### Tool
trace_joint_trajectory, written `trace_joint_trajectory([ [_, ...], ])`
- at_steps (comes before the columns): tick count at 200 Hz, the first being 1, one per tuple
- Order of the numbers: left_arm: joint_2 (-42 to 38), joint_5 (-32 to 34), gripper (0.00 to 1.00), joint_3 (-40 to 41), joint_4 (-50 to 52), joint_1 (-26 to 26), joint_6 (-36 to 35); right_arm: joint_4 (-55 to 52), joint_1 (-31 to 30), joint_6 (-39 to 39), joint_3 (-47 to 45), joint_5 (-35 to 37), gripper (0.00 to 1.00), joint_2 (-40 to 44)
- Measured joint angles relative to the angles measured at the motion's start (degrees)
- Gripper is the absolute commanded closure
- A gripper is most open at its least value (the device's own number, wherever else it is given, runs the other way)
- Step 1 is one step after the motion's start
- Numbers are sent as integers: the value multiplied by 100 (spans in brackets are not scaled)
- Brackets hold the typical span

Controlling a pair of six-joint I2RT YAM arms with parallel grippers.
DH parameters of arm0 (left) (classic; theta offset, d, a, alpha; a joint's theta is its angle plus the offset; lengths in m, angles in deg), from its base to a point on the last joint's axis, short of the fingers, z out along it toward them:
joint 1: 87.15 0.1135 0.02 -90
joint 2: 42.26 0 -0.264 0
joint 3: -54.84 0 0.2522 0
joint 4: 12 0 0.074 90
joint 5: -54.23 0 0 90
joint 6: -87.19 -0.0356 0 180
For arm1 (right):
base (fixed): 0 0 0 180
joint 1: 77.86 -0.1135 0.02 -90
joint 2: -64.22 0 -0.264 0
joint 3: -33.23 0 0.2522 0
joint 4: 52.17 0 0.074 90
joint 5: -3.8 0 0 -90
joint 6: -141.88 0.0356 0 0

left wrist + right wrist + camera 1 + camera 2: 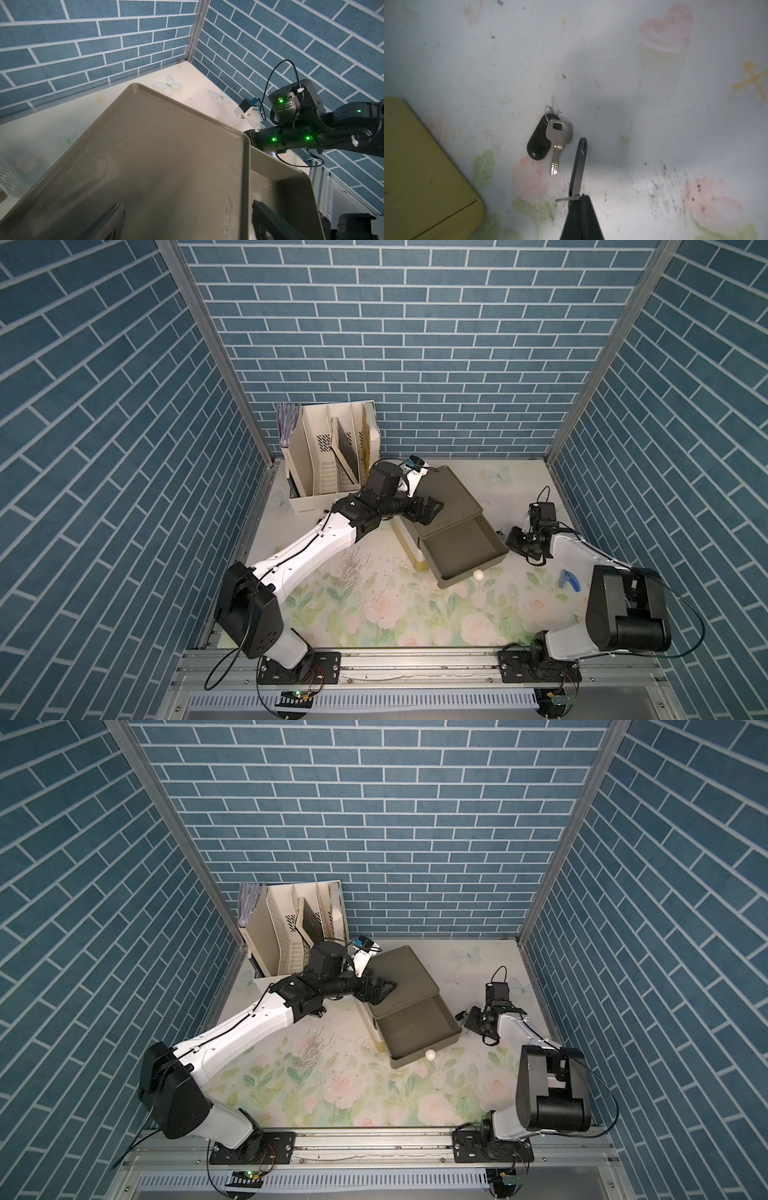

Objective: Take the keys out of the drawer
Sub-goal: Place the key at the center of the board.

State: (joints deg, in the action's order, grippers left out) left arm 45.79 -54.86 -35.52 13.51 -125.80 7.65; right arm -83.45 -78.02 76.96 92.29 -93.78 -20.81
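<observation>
While the olive drawer (461,549) is pulled open, a silver key (556,145) on a black fob (538,141) is seen lying flat on the bench (654,124), outside the drawer at its 3 o'clock. The right end effector (582,197) is closed just beside that key, with a wire ring (566,199) pinched at its tip and a thin black tag (579,164) hung from it edge-on. A blue tag (567,578) is seen on the bench at the drawer's 4 o'clock. The left end effector (434,506) is spread wide, empty, over the cabinet top (449,489).
</observation>
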Motion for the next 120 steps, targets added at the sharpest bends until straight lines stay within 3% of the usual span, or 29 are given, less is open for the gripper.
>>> trace_joint_trajectory([
  [34,0,31,0,0,2,0,-24,70,22,0,0,-48,100,-109],
  [89,0,111,0,0,2,0,-44,127,46,-9,0,-162,71,-127],
  [120,0,140,0,-11,17,0,-52,81,61,-48,4,-203,69,-42],
])
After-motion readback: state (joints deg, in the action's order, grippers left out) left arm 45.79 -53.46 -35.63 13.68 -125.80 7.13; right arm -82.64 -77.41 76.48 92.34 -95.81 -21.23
